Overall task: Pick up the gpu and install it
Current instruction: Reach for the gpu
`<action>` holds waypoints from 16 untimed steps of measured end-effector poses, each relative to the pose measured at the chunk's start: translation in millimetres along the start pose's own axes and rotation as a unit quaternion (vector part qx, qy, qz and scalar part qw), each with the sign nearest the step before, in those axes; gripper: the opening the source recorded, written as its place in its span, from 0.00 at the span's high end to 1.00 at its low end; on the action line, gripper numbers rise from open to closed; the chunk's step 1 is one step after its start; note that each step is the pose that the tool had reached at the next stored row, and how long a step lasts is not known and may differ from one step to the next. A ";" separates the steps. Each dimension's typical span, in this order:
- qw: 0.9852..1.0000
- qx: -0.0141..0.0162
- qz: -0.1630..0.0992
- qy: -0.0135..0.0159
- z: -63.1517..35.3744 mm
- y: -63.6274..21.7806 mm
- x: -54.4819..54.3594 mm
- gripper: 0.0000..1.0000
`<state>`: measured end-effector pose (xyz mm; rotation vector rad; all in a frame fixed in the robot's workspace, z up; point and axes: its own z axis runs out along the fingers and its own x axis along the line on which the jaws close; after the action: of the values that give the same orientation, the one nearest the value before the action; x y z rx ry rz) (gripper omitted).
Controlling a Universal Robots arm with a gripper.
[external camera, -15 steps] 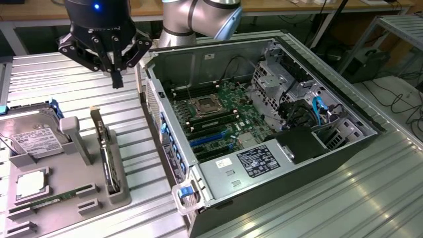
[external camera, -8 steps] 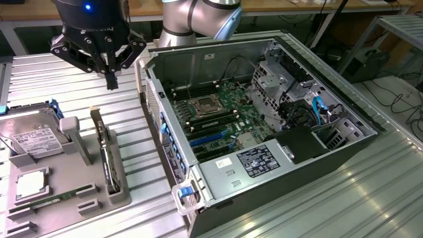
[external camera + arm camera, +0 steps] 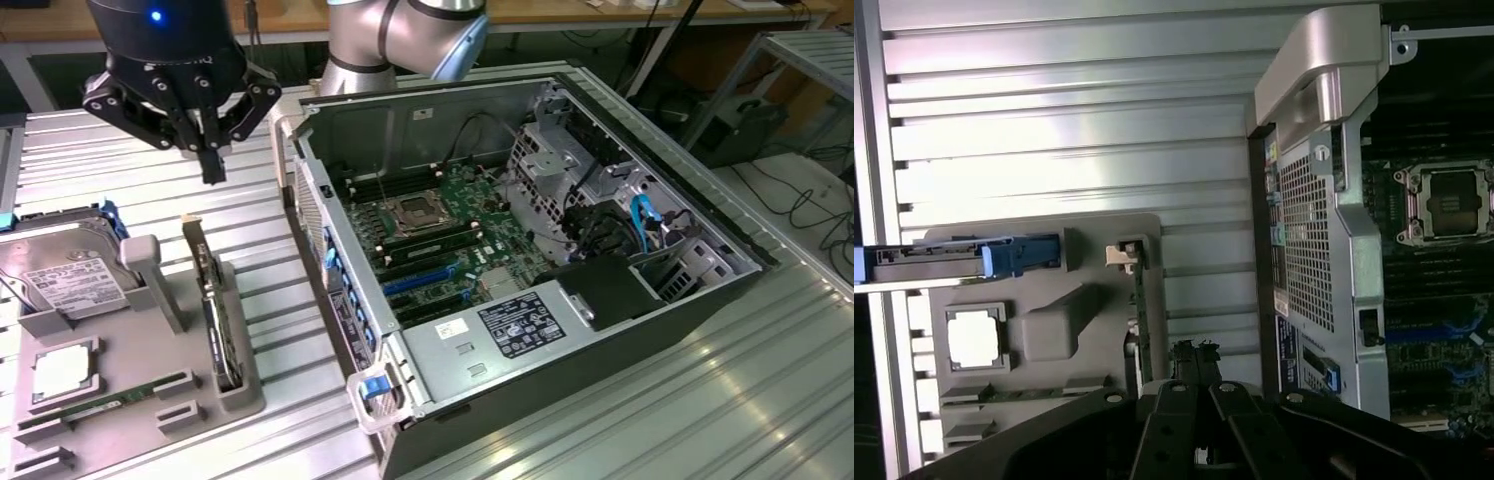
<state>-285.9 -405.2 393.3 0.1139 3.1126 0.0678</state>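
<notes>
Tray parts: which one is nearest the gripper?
The gpu, the thin card standing on edge, closest to the gripper; the hard drive, chip and memory stick sit farther off.

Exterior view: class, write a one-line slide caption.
Shut gripper hovers above the gpu, upright in its grey holder beside the open computer case.

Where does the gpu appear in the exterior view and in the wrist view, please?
Exterior view: the gpu stands on edge in the grey tray, at the exterior view's lower left, beside the computer case.
Wrist view: the gpu is a thin edge-on strip in the grey tray, between the processor and the computer case.
Shared landmark: the processor, lying flat in the grey tray.
</notes>
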 end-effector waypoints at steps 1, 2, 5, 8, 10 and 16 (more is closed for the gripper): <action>1.000 0.000 0.000 0.000 0.0 -0.2 1.5 0.89; 1.000 0.000 0.000 0.000 -0.1 -0.6 3.3 0.89; 1.000 0.000 0.000 0.000 -0.4 -1.6 9.3 0.89; 1.000 0.000 0.000 0.000 -0.5 -2.5 14.0 0.89; 1.000 0.000 0.000 0.000 -0.6 -3.0 17.0 0.89; 1.000 0.000 0.000 0.000 -0.9 -4.7 25.8 0.89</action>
<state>-312.0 -408.0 393.3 0.1126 3.1129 0.0676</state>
